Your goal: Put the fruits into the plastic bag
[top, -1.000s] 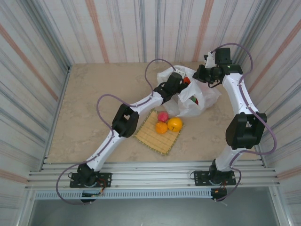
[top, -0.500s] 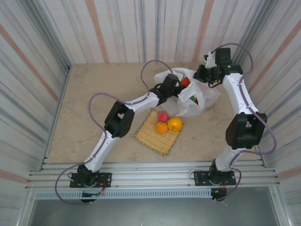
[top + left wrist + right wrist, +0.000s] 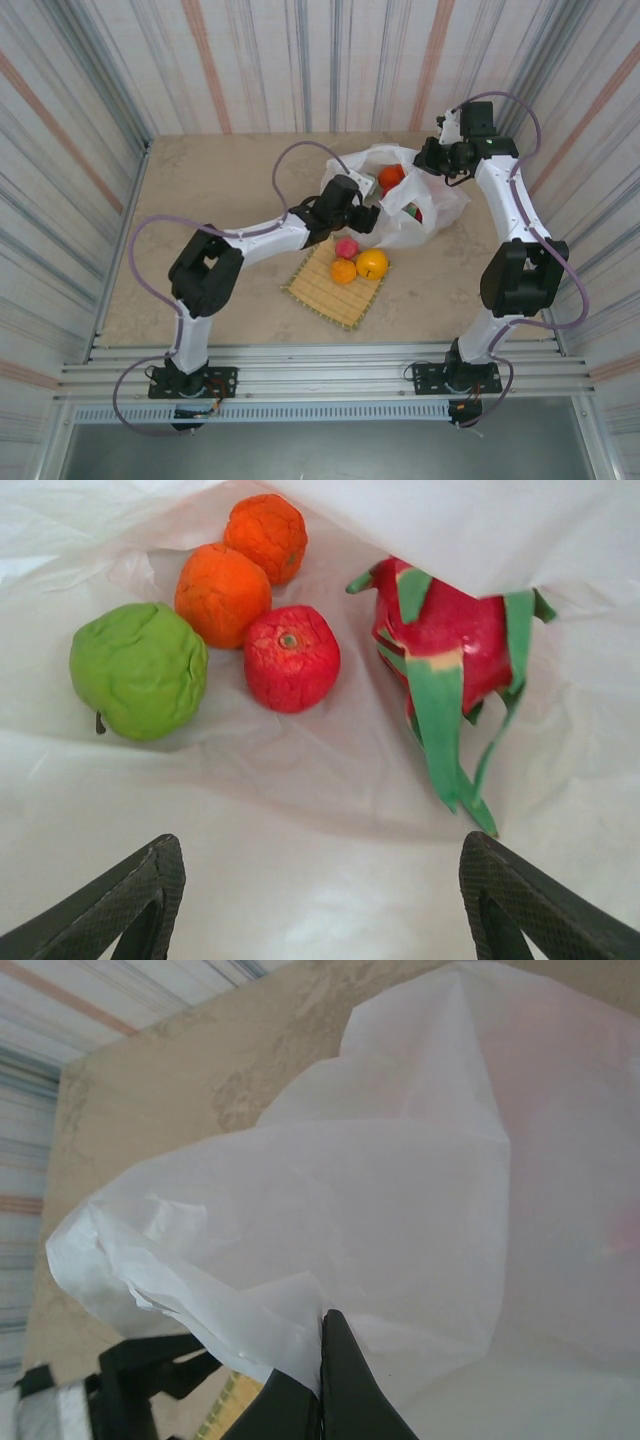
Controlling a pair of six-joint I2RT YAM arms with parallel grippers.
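Top external has the left arm stretched low over the beige, marbled table. Its elbow is folded back on its own side and its forearm runs right to the mouth of the plastic bag. On the left wrist camera, the left gripper hangs just above the bag's lining with its dark ribbed jaws spread wide and nothing between them. The right arm stands tall and bends over at the top. Its right gripper has the jaws pressed together, pinching a fold of the bag's rim and lifting it.

The bag is thin, crinkly, translucent white film, open toward the left arm. Five fruits lie inside:
- one lumpy green fruit
- two dimpled oranges
- one red apple, touching the nearer orange
- one pink-red dragon fruit with long green tips, set apart to the right

Just beside the bag lies one square woven straw-coloured mat. Three more fruits are clustered on it: one pink apple, one small orange and one glossy yellow-orange fruit.
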